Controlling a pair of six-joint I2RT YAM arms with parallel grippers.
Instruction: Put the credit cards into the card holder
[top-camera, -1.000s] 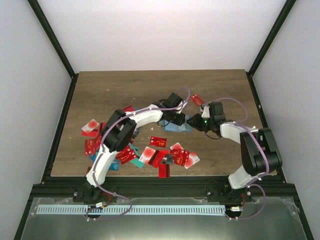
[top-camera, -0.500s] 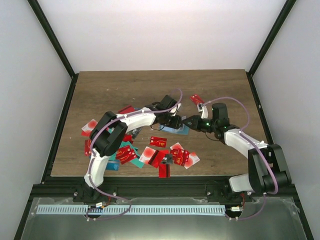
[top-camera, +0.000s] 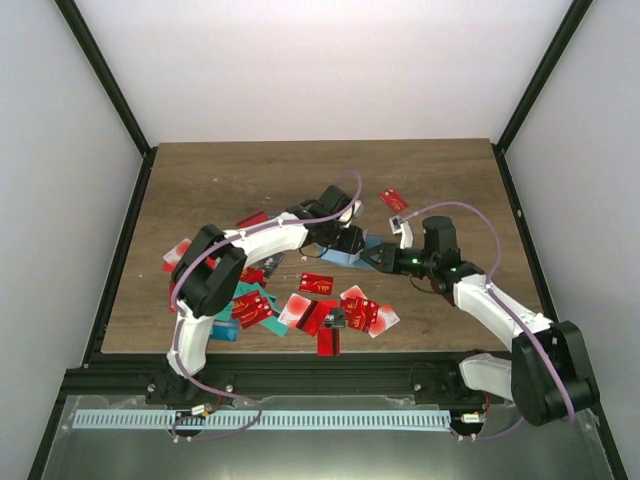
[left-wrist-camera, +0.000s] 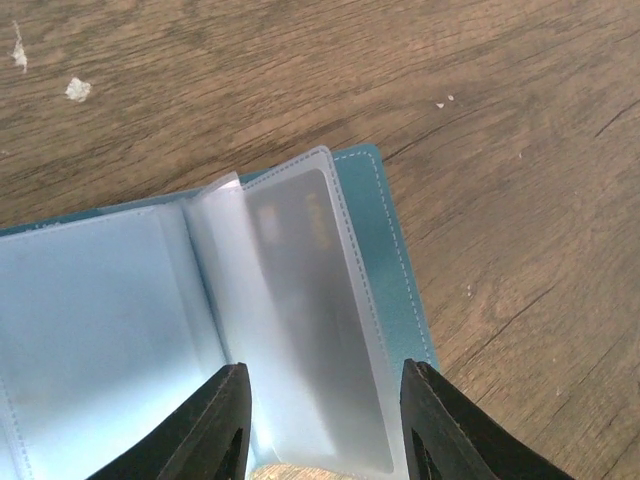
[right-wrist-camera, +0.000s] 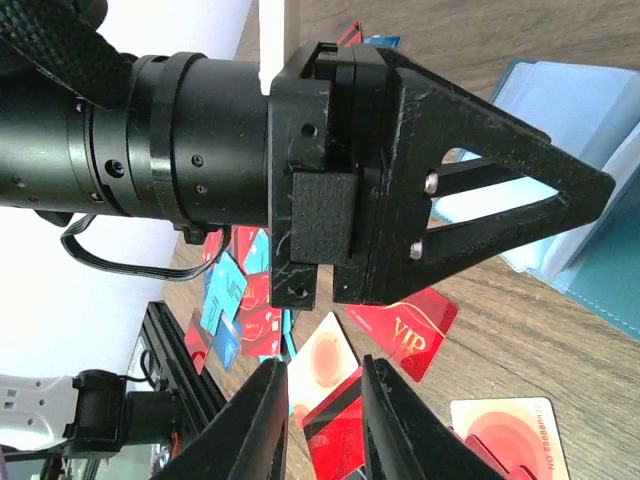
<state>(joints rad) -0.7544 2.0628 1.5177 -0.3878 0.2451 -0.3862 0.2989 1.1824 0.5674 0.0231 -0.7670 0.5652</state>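
Observation:
The card holder (top-camera: 338, 257) lies open on the wood at mid-table. In the left wrist view its teal cover (left-wrist-camera: 395, 270) and clear sleeves show, one sleeve with a greyish card inside. My left gripper (top-camera: 350, 241) is over it, open (left-wrist-camera: 320, 430), with its fingers on either side of that sleeve. My right gripper (top-camera: 373, 259) is just right of the holder, its fingers a narrow gap apart and empty (right-wrist-camera: 325, 420). Many credit cards (top-camera: 330, 315), mostly red, lie scattered in front. A red VIP card (right-wrist-camera: 415, 335) lies below the right gripper.
One red card (top-camera: 393, 198) lies alone behind the right arm. More red and teal cards (top-camera: 245, 300) lie under the left arm. The left gripper's black body (right-wrist-camera: 450, 150) fills the right wrist view. Black frame rails (top-camera: 300, 375) edge the table.
My right arm has stretched out and its gripper has moved left and nearer, closer to the holder. The left arm's elbow has swung left; its gripper stays at the holder.

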